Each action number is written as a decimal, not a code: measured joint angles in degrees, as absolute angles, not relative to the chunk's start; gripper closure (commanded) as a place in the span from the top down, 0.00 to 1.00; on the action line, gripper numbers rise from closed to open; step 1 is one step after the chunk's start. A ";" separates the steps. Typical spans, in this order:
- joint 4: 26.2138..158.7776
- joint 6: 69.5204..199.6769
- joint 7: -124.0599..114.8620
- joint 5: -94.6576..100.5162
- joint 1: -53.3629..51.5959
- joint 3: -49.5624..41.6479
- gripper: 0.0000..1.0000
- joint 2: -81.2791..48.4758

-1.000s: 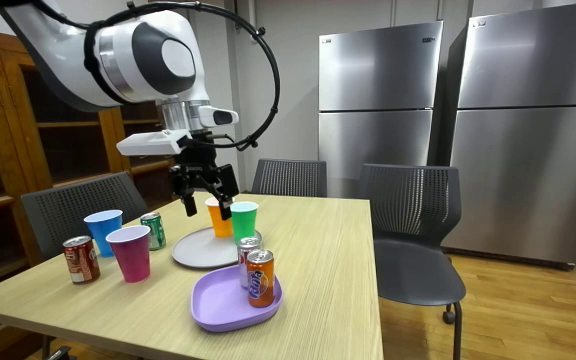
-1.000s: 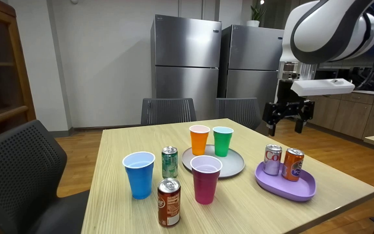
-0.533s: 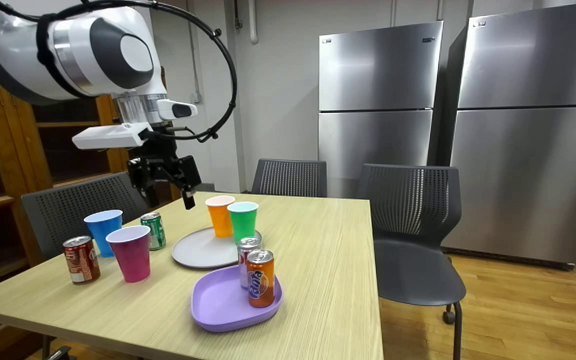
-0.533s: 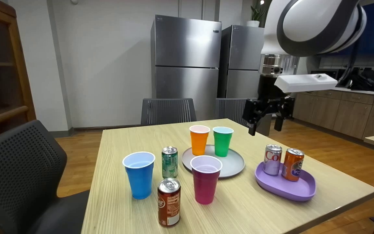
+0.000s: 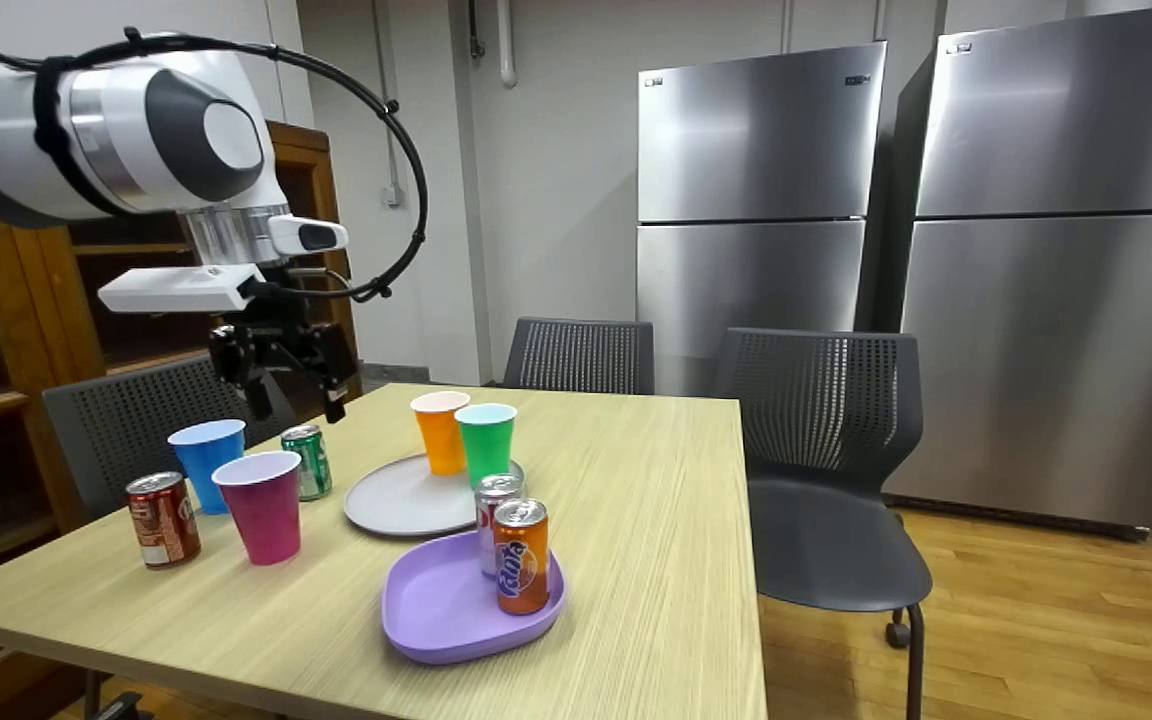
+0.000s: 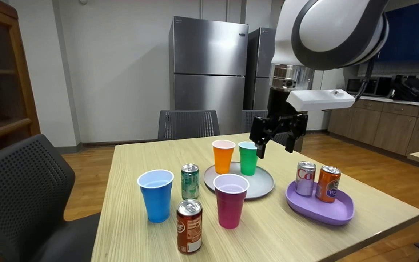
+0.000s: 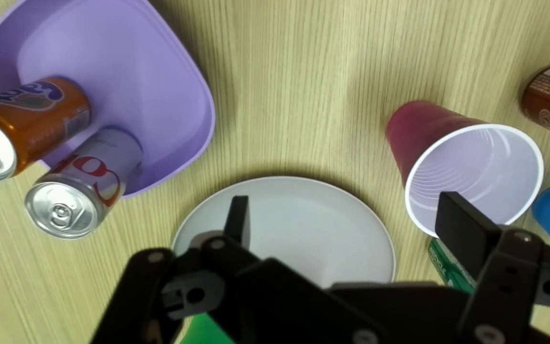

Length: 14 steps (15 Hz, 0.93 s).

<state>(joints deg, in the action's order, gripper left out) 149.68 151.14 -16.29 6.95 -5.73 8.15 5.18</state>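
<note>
My black gripper stands open above the table, with nothing between its fingers. Below it in the wrist view lies a grey round plate. One fingertip overlaps the rim of a maroon cup there, but the gripper hangs higher and touches nothing. A green can is partly hidden behind that finger. On the plate stand an orange cup and a green cup; the wrist view shows just a sliver of the green one. In both exterior views the gripper is held above the tabletop items.
A purple tray carries an orange Fanta can and a silver Coke can. Beyond the maroon cup are a blue cup and a brown can. Chairs stand around the table.
In both exterior views the arm and open gripper have travelled leftward, staying at about the same height. The cups, cans, plate and tray have stayed put.
</note>
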 measured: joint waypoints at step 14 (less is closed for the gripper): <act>138.90 155.85 -18.27 9.07 -11.84 7.10 0.74 -14.06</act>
